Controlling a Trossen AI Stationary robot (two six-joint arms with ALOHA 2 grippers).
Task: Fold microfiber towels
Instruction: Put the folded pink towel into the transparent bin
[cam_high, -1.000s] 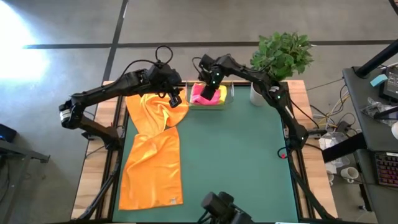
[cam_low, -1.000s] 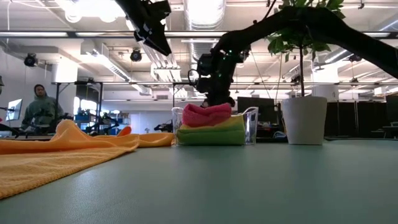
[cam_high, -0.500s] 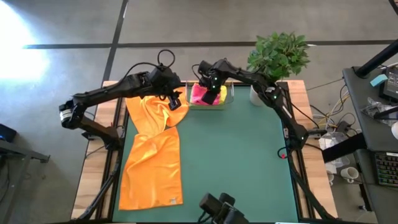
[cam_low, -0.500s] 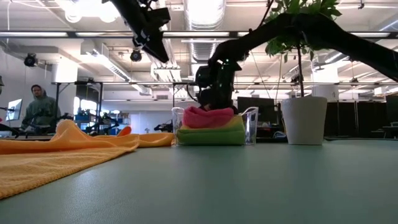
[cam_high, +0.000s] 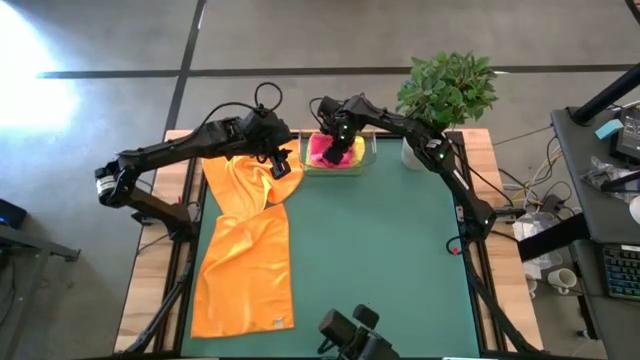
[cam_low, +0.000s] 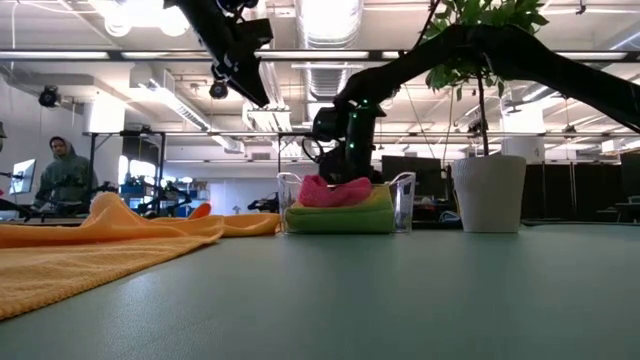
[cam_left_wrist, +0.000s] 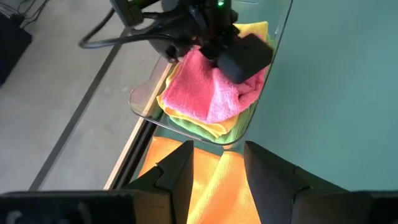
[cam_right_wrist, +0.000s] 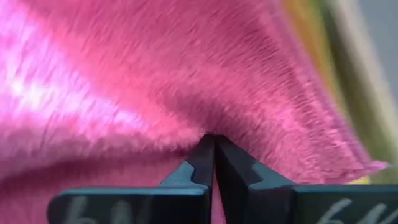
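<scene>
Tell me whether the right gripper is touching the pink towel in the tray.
Touching. In the right wrist view the right gripper, its fingers shut, presses its tips into the pink towel, with no gap.

pink towel (cam_low: 335, 190) atop stack in clear tray (cam_low: 404, 200), orange towel (cam_low: 110, 235) alongside, right gripper (cam_low: 345, 172) on pink
</scene>
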